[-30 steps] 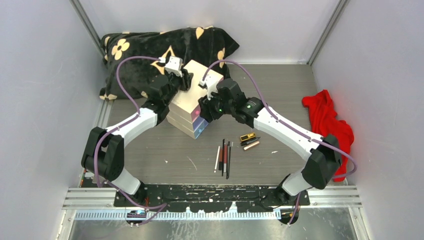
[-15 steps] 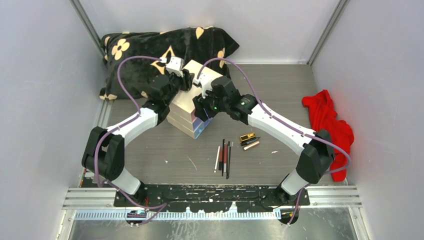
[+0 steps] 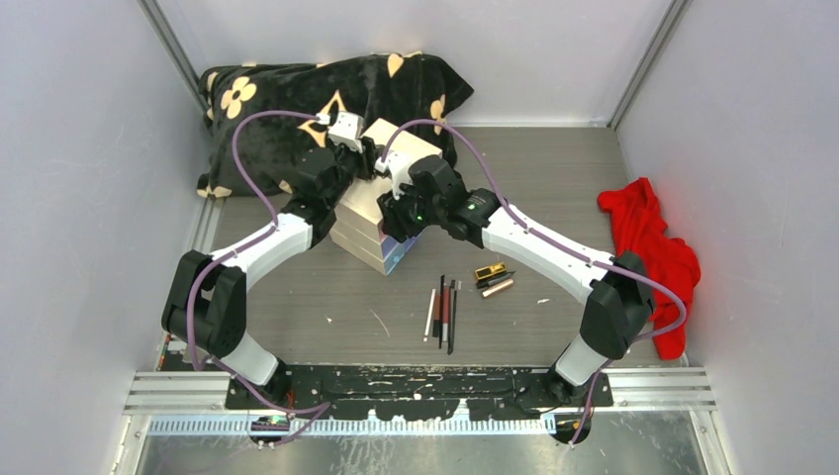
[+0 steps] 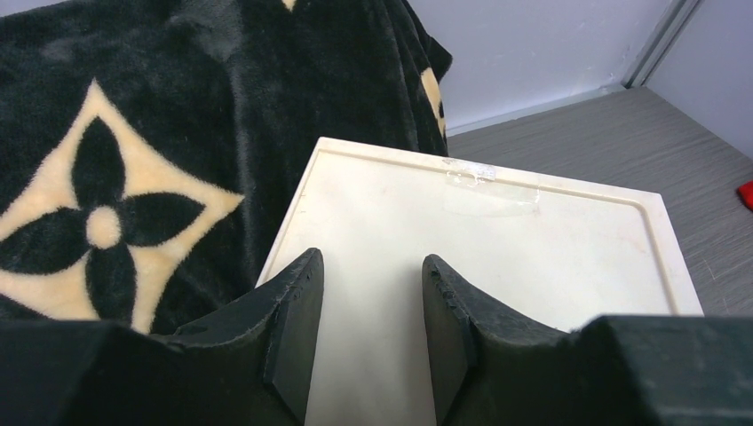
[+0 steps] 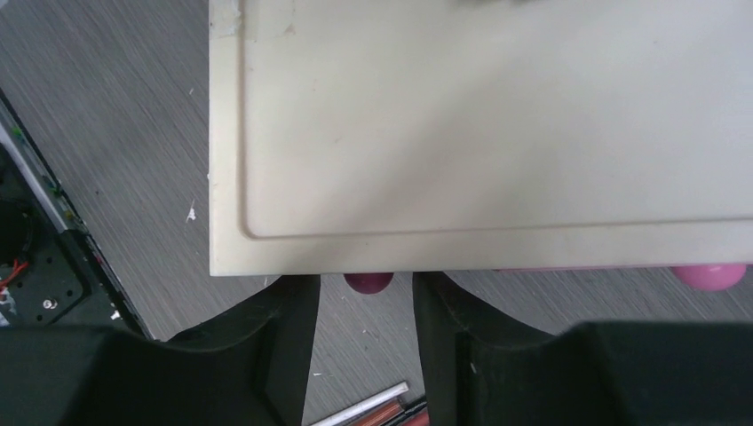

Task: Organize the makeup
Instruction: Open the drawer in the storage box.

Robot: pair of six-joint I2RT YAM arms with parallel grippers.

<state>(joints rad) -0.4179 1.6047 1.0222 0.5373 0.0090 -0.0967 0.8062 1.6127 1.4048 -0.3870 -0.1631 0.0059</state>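
Observation:
Several thin makeup pencils [image 3: 442, 312] lie side by side on the grey table, with small gold and black tubes [image 3: 492, 277] to their right. No compacts show. My left gripper [image 3: 368, 158] is open and empty just above the top of the cream drawer box [image 3: 371, 203]; the left wrist view shows its jaws [image 4: 373, 262] apart over the box top [image 4: 497, 240]. My right gripper [image 3: 396, 213] is open at the box's front. In the right wrist view [image 5: 366, 288] its jaws stand either side of a pink drawer knob [image 5: 368, 282], apart from it. Pencil tips [image 5: 373, 408] show below.
A black blanket with cream flowers [image 3: 326, 94] lies bunched behind the box against the back wall. A red cloth [image 3: 648, 242] lies at the right wall. A second pink knob [image 5: 710, 277] shows at the box front. Grey walls close in three sides.
My right gripper has moved left and forward along the box's front, over the pink knob. The left arm and the makeup have not moved.

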